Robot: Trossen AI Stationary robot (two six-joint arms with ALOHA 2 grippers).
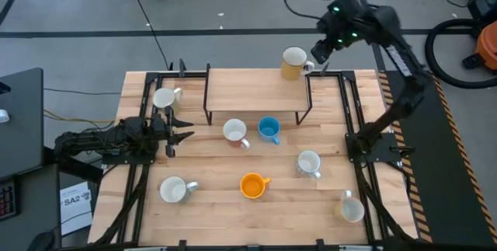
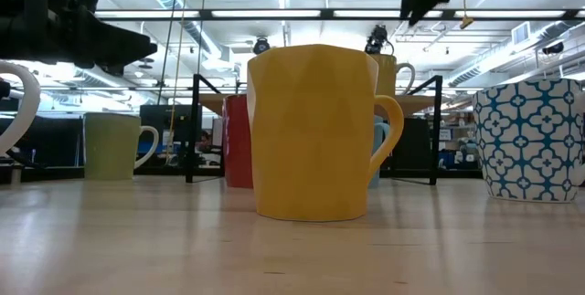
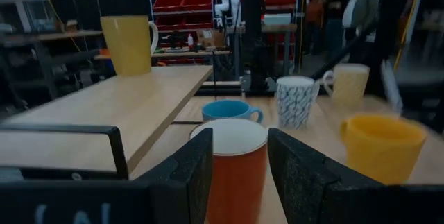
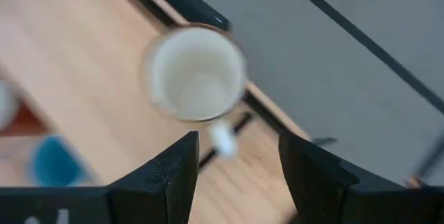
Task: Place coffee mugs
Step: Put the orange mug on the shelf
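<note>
A yellow mug [image 1: 293, 63] [image 4: 198, 75] stands upright on the far right corner of a raised wooden shelf [image 1: 256, 88]. My right gripper [image 1: 320, 55] [image 4: 236, 175] hovers open above it, over its handle [image 4: 223, 137], touching nothing. My left gripper [image 1: 186, 130] [image 3: 236, 175] hovers well above the table's left side, open and pointing right at the red-orange mug [image 1: 235, 132] [image 3: 236, 161], which stands a little beyond its fingertips. A blue mug [image 1: 269, 129] stands to the right of the red-orange one.
Other mugs stand on the table: a cream one [image 1: 165, 98] far left, a white one [image 1: 172, 190] near left, a bright orange one [image 1: 252, 185] [image 2: 311, 131] near the middle, a patterned one [image 1: 308, 162] [image 2: 535, 140] and a white one [image 1: 353, 208] on the right. The shelf's black legs [image 1: 207, 99] stand beside the left gripper's reach.
</note>
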